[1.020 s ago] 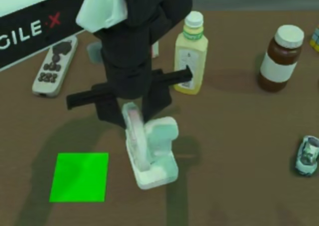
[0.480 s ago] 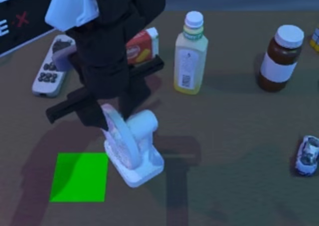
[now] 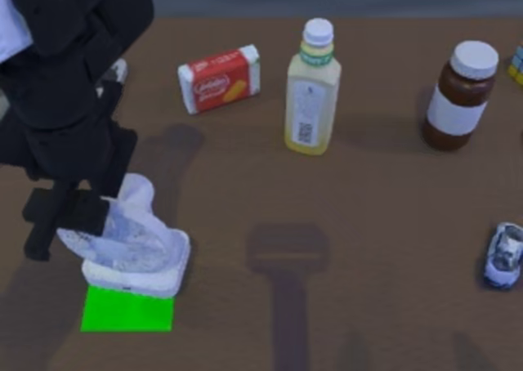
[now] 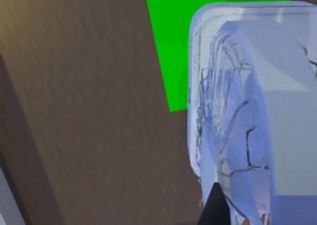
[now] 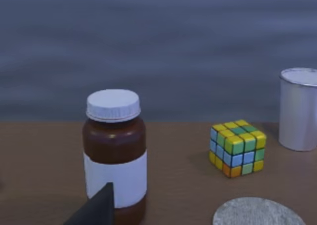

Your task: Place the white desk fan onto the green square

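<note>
Near the surface's front-left corner, the green square (image 3: 127, 312) lies half hidden under the white desk fan (image 3: 135, 252), held in the left gripper (image 3: 82, 216) fingers. Carrying step nearly done; next, lower and release squarely. Right arm is out of view.

The left arm (image 3: 69, 85) at the upper left of the top view is glossy black, built of rounded bulky segments, with a white cover piece at the frame's edge and a flat black crossbar lower down.
</note>
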`<control>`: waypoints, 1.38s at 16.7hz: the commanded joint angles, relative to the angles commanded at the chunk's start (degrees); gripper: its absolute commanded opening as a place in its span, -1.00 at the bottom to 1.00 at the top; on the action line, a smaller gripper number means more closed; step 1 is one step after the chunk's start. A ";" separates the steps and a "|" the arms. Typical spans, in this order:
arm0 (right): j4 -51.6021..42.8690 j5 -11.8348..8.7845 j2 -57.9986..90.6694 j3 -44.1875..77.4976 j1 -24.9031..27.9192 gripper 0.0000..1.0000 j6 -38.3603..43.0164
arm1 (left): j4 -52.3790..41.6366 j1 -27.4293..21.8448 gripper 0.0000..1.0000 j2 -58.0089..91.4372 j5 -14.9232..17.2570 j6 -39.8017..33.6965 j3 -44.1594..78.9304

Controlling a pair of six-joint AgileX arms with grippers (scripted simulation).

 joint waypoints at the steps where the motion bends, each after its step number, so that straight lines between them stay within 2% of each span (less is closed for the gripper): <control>1: 0.00 0.00 0.00 0.00 0.00 1.00 0.00 | 0.19 0.99 -1.00 -1.37 -0.04 -2.85 -1.40; 5: 0.00 0.00 0.00 0.00 0.00 1.00 0.00 | 0.70 3.10 -1.00 -4.36 -0.09 -8.23 -4.34; 10: 0.00 0.00 0.00 0.00 0.00 1.00 0.00 | 0.84 2.82 -1.00 -4.11 -0.08 -8.04 -4.37; 16: 0.00 0.00 0.00 0.00 0.00 1.00 0.00 | 8.36 3.32 -1.00 -3.36 -0.09 -7.99 -10.98; 20: 0.00 0.00 0.00 0.00 0.00 1.00 0.00 | 8.65 3.33 -1.00 -3.34 -0.09 -7.99 -11.27; 23: 0.00 0.00 0.00 0.00 0.00 1.00 0.00 | 8.65 3.33 -0.55 -3.34 -0.09 -7.99 -11.27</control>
